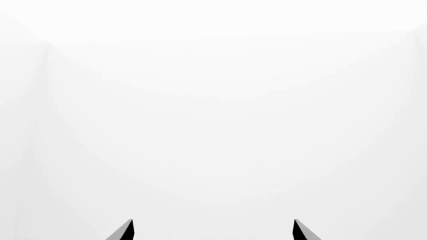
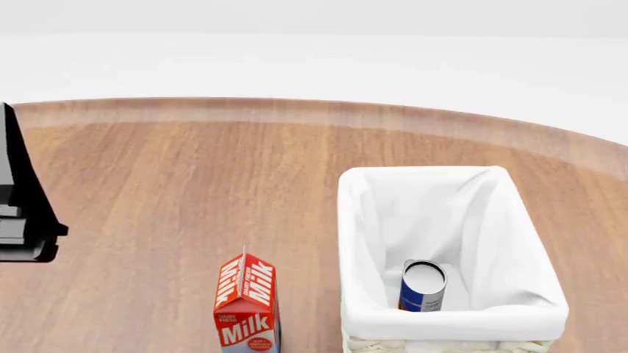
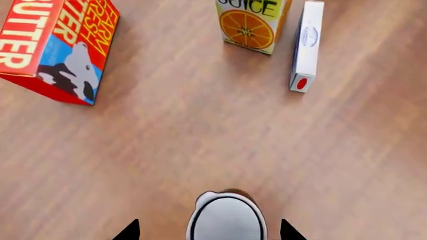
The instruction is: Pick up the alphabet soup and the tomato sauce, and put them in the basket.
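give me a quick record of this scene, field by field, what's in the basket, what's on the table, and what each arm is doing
basket: whitish wicker basket with white cloth liner, on the wooden table
in basket: blue-labelled alphabet soup can, silver top
beside basket: red milk carton, upright
right end effector: open, fingertips either side of a silver-topped can; label hidden
near that can: red butter box, orange juice carton, white box
left end effector: open, empty, facing blank white

Wood-grain table [image 2: 147, 191]; cloth-lined basket [image 2: 358, 243]; metal-topped alphabet soup [image 2: 423, 286].
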Robot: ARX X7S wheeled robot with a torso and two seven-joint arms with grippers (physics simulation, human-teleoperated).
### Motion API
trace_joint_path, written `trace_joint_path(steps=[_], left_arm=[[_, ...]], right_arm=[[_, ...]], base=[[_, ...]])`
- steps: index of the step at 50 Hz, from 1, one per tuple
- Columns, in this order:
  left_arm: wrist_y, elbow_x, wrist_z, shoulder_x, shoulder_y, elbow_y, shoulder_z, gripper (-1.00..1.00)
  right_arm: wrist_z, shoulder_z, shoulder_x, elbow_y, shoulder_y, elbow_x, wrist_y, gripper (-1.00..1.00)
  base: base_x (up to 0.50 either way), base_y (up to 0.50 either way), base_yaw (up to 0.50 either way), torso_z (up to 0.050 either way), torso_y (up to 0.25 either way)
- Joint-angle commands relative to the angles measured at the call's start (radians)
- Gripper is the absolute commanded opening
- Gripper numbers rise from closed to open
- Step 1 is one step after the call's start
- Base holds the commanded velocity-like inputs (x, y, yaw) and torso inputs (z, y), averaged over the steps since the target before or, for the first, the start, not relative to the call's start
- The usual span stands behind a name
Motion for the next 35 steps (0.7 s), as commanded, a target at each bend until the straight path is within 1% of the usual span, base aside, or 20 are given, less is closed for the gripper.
trace_joint_path(steps=[1, 12, 35], left_arm=[[0.009, 0.004, 0.000, 0.001, 0.004, -0.007, 0.006, 1.00], [0.016, 0.003, -0.001, -0.001, 0.009, -0.010, 0.004, 1.00], [0.006, -0.003, -0.010, -0.006, 0.005, 0.001, 0.005, 1.00]], right_arm=[[-0.042, -0.007, 0.007, 0.032, -0.023, -0.047, -0.033, 1.00], [-0.089, -0.022, -0.005, 0.099, -0.040, -0.112, -0.070, 1.00], [-0.123, -0.051, -0.024, 0.144, -0.063, -0.173, -0.102, 1.00]], base=[[0.00, 0.00, 0.00, 0.000, 0.000], [0.00, 0.00, 0.00, 0.000, 0.000], [0.00, 0.00, 0.00, 0.000, 0.000]])
